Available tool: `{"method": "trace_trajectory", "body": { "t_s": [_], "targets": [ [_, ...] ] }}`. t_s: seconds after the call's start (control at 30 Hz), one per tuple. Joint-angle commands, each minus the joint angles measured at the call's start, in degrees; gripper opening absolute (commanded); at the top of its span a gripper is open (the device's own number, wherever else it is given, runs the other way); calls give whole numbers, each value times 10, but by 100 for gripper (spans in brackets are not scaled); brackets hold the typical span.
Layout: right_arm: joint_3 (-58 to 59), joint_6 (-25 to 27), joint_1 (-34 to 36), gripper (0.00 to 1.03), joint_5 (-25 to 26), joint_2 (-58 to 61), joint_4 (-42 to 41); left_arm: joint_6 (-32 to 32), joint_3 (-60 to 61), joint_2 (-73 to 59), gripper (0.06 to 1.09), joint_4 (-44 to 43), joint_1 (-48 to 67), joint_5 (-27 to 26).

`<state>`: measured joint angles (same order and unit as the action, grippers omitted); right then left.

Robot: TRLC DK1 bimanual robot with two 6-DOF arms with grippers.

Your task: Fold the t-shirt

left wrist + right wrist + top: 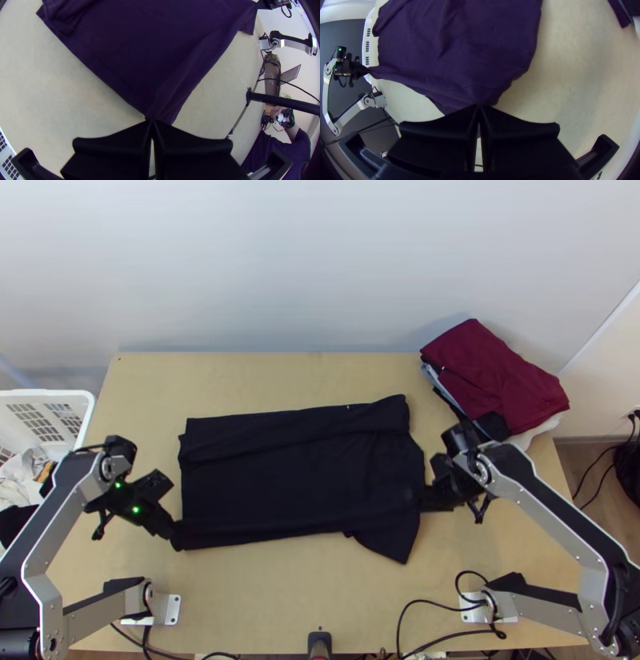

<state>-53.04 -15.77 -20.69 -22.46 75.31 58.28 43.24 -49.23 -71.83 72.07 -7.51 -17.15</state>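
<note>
T-shirt point(280, 480) matt cloth — tbl point(272, 596) smooth matt wood — basket point(50, 394) smooth plastic, approx.

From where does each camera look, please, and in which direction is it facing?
Top view: fixed high over the near edge of the table, facing steeply down; it shows the left arm and right arm.
Left wrist view: on the left arm's wrist, facing past its own gripper over the dark T-shirt.
Right wrist view: on the right arm's wrist, facing past its own gripper over the same shirt.
Both wrist views share the T-shirt, and each also shows the opposite gripper farther off.
</note>
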Motion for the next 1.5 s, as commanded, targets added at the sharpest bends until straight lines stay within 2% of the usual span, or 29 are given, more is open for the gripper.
{"method": "trace_trajectory", "body": {
  "t_s": [0.0, 0.33, 0.53, 0.73, 0.93, 1.23, 1.47],
  "targets": [
    [-44, 10, -6, 3, 3, -3, 19, -7, -32, -1, 10, 0, -8, -13],
    [-131, 32, 21, 3, 3, 81, 24, -35, -112, -67, 10, -42, -23, -21],
    [-234, 30, 43, 3, 5, 159, 24, -84, -187, -126, 10, -71, -18, -32],
    [-365, 30, 50, 3, 12, 225, 24, -98, -251, -172, 10, -72, -8, -32],
    [-449, 32, 44, 3, 30, 282, 25, -113, -329, -230, 10, -72, -6, -32],
    [-492, 33, 38, 3, 37, 345, 26, -137, -424, -300, 9, -73, -7, -32],
    [-506, 34, 37, 3, 42, 374, 25, -139, -438, -339, 10, -76, -7, -30]
  ]
}}
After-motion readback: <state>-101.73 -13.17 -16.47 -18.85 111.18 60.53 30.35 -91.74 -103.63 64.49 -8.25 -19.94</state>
